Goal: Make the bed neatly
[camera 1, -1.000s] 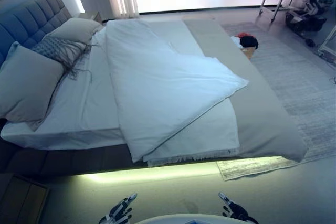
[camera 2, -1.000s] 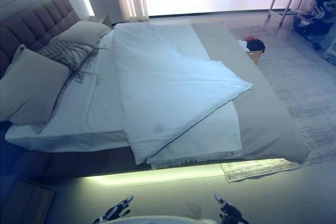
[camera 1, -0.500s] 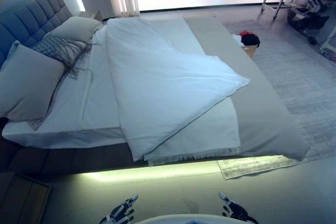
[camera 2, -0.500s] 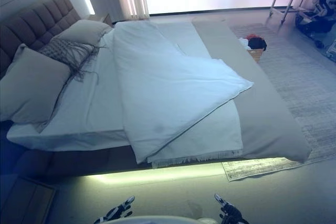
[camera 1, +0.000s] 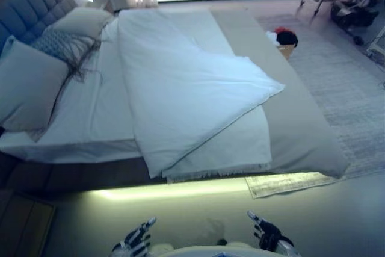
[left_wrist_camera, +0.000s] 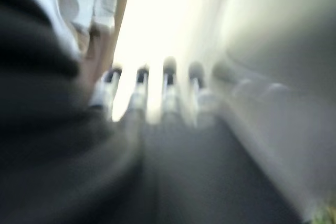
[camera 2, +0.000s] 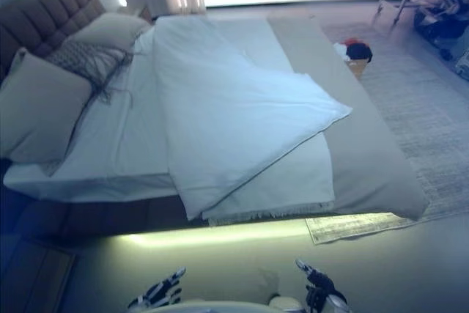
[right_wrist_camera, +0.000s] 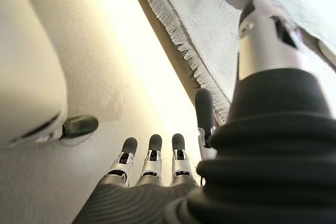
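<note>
Since a second ago the whole view has slid up a little, so it is our head camera that has moved; nothing on the bed [camera 1: 301, 142] has shifted. We take that to mean the task has not really begun and we are only closing in on the near side.

The white duvet [camera 1: 180, 88] lies crooked across the mattress: one corner is folded over toward the right, pointing at the grey bedspread [camera 1: 301, 118], and its near edge hangs over the side beside a fringed white blanket [camera 1: 228, 148]. The pillows [camera 1: 30, 82] sit at the left against the headboard [camera 1: 30, 10], with a tasselled cushion [camera 1: 60, 46] between them.

Our left hand [camera 1: 135, 242] and right hand [camera 1: 264, 233] hang low over the floor, well apart from the bed, both with straight, relaxed fingers [right_wrist_camera: 152, 148] and holding nothing.

Bare floor lies between us and the bed's near edge. A rug [camera 1: 355, 88] lies on the right, its corner poking out by the foot of the bed, and a basket [camera 1: 284, 40] of clothes stands on the far side.
</note>
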Motion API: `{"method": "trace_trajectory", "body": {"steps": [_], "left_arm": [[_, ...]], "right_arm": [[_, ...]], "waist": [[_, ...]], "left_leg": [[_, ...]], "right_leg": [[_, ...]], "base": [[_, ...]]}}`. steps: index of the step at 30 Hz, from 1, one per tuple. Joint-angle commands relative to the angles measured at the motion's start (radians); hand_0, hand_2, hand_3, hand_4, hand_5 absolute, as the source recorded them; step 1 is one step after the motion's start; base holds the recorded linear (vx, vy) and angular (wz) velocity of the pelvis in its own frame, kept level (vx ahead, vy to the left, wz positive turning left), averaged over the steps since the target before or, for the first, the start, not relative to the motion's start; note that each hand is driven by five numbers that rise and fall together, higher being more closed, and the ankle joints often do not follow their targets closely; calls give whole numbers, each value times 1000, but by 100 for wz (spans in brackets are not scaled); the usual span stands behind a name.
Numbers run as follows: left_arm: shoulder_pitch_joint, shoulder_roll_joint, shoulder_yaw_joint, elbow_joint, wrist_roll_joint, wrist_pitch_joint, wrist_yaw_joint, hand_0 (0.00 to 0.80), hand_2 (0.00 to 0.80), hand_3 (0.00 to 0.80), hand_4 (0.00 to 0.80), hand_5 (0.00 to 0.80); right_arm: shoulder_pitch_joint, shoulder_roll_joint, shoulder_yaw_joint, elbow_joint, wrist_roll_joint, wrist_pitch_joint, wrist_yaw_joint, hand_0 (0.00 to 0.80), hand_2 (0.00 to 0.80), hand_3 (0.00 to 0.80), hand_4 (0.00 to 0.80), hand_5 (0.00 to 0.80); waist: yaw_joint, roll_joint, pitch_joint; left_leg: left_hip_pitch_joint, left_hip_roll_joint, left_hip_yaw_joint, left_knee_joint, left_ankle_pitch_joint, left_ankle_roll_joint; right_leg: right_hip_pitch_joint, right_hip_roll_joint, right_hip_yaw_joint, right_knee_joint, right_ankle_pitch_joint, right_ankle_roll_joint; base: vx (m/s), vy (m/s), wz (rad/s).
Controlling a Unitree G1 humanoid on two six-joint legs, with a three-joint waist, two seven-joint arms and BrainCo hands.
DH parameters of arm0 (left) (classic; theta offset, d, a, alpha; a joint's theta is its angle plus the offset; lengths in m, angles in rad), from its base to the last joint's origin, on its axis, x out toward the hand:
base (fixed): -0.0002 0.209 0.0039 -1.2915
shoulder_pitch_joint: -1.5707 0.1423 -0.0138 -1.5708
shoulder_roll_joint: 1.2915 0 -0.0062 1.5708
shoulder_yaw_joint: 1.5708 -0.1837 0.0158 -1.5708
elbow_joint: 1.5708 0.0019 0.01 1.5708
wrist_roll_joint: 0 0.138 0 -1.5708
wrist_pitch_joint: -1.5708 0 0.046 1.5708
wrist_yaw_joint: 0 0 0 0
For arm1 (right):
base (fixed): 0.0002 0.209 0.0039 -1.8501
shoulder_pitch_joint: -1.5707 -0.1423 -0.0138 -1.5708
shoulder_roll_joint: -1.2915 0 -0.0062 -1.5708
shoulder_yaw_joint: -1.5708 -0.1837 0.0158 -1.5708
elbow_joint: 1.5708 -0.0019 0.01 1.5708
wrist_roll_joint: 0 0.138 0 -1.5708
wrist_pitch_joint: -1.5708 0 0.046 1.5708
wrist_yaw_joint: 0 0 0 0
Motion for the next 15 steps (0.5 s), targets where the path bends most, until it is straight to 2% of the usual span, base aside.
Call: {"method": "trace_trajectory", "body": {"steps": [1, 3, 4, 6, 9, 12, 13, 15], "left_arm": [[-2, -18, 11, 9, -5, 2, -1, 0, 0, 0, 0, 0], [6, -20, 9, 19, -13, 7, 8, 0, 0, 0, 0, 0], [15, -20, 8, 31, -10, 12, 11, 0, 0, 0, 0, 0], [30, -26, 7, 45, 7, 14, 26, 0, 0, 0, 0, 0], [50, -34, 24, 60, 18, 9, 41, 0, 0, 0, 0, 0], [51, -14, 29, 67, 16, 2, 30, 0, 0, 0, 0, 0], [46, -6, 33, 64, 23, 1, 29, 0, 0, 0, 0, 0], [28, 5, 34, 55, 32, 4, 33, 0, 0, 0, 0, 0]], "right_arm": [[-33, -35, 16, 32, -28, -1, -30, 0, 0, 0, 0, 0], [-29, -39, 6, 41, -36, 2, -28, 0, 0, 0, 0, 0], [-21, -46, -4, 49, -32, 1, -10, 0, 0, 0, 0, 0], [-13, -53, -12, 57, -12, 6, 8, 0, 0, 0, 0, 0], [-6, -53, -37, 82, -11, 2, 20, 0, 0, 0, 0, 0], [9, -45, -69, 90, 18, -3, 47, 0, 0, 0, 0, 0], [13, -40, -77, 87, 7, -4, 57, 0, 0, 0, 0, 0], [10, -29, -73, 74, 7, -5, 73, 0, 0, 0, 0, 0]], "waist": [[9, 3, 40], [15, 21, 44], [26, 36, 42], [45, 37, 38], [47, 40, 16], [49, 36, 3], [50, 35, -2], [52, 30, -9]], "left_leg": [[-86, 6, 65, -83, 144, 69], [-74, 29, 79, -245, 193, 56], [-93, 44, 66, -393, 245, 42], [-113, 42, 36, -497, 259, 34], [-86, 33, 50, -486, 226, 53], [-66, 19, 41, -425, 181, 79], [-66, 21, 51, -395, 167, 84], [-93, 16, 61, -320, 142, 95]], "right_leg": [[85, 45, 22, 16, -19, 6], [112, 56, 33, 14, -41, 15], [151, 67, 57, 10, -67, 23], [204, 60, 85, 7, -95, 33], [238, 29, 99, 19, -128, 53], [241, -24, 62, 54, -139, 78], [237, -43, 35, 71, -139, 84], [239, -63, 20, 92, -142, 89]], "base": [[266, 154, 0], [325, 190, -6], [403, 210, -6], [386, 193, -12], [313, 206, -19], [278, 170, -53], [265, 154, -51], [225, 131, -23]]}}
